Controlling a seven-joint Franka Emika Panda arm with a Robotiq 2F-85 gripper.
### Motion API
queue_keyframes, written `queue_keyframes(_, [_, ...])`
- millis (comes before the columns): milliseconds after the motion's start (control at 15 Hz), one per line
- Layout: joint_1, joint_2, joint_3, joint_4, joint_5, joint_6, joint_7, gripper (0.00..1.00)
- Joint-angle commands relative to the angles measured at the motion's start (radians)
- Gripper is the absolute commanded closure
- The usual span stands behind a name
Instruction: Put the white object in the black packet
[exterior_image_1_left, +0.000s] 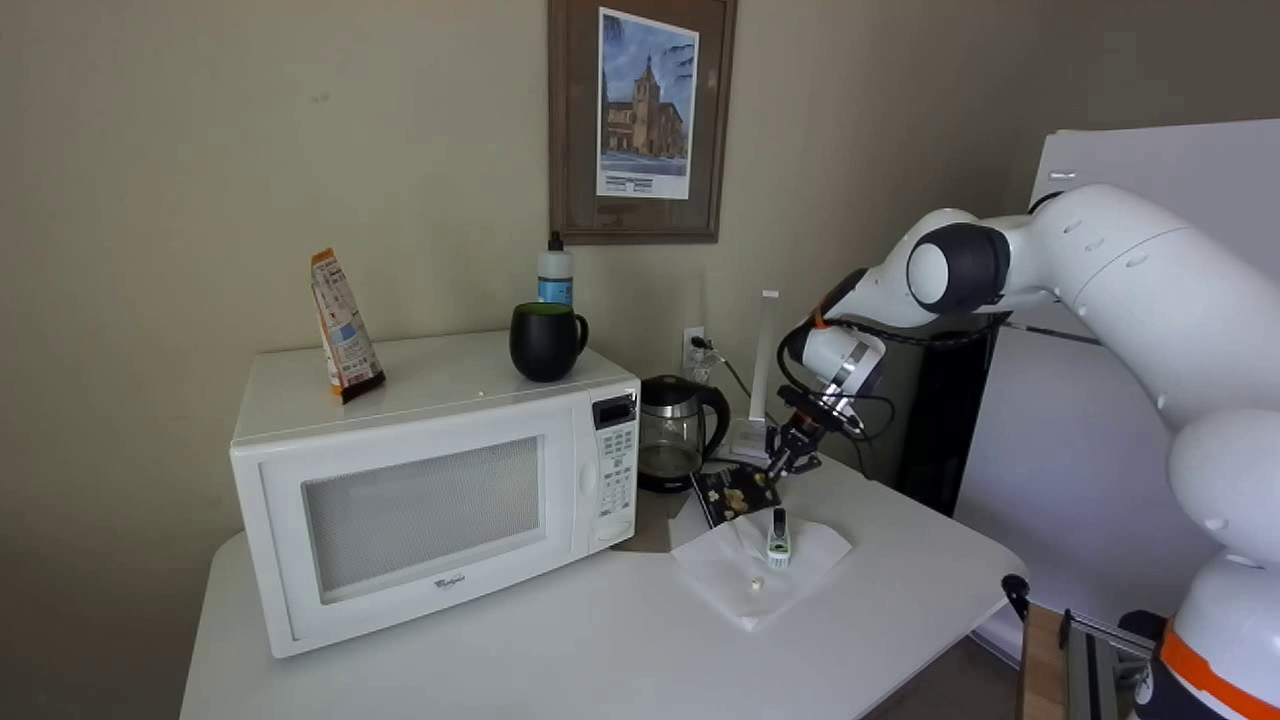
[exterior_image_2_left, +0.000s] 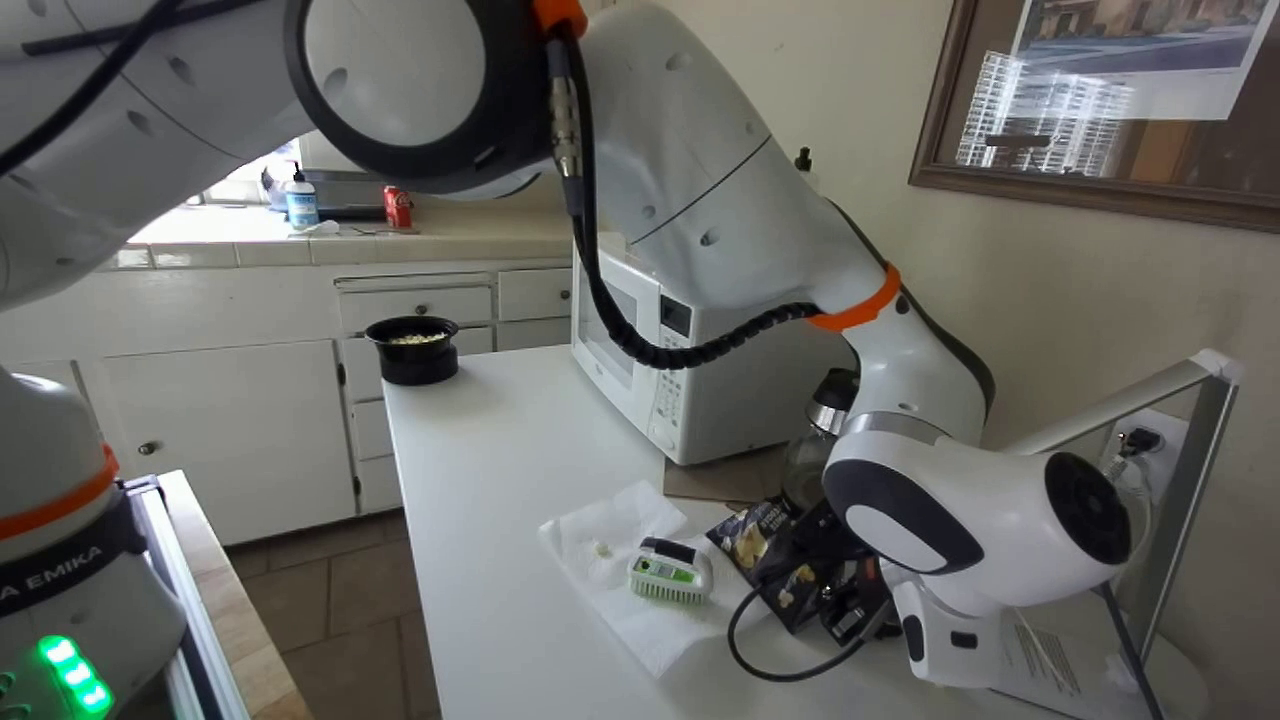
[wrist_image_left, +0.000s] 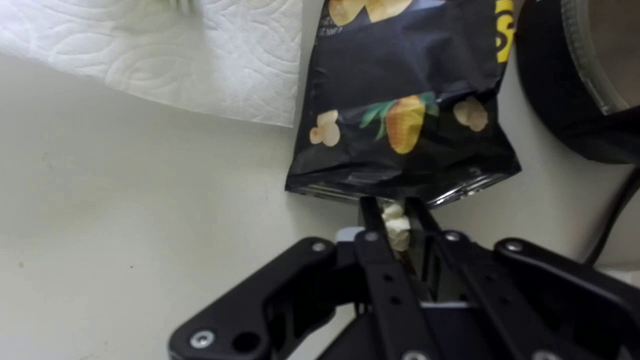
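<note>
White desk (exterior_image_1_left: 600, 660) against beige wall (exterior_image_1_left: 420, 150): one microwave (exterior_image_1_left: 430, 510), one glass kettle (exterior_image_1_left: 668, 445), one paper towel (exterior_image_1_left: 722, 560) carrying one small white morsel (exterior_image_1_left: 757, 583) and one white-and-green object (exterior_image_2_left: 668, 572). One black packet (wrist_image_left: 415, 65) (one yellow-and-green print (wrist_image_left: 405, 125) near its mouth) lies between towel and kettle in wrist view. Claw (wrist_image_left: 391, 204) grips white popcorn-like lump (wrist_image_left: 398, 234), fingertips (wrist_image_left: 370, 212) at packet's mouth; whether inside, cannot tell.
</note>
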Motion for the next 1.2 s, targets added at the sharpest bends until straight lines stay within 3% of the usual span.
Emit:
queue_keyframes(0, [0.005,0.045,0.010,0.042,0.030,0.024,-0.005,0.96])
queue_keyframes(667, [-0.007,0.066,0.033,0.072,0.039,-0.026,-0.002,0.96])
queue_keyframes(1067, [-0.017,0.066,0.031,0.087,0.034,-0.138,0.001,0.96])
queue_keyframes(1133, [-0.020,0.067,0.032,0.092,0.035,-0.156,0.000,0.81])
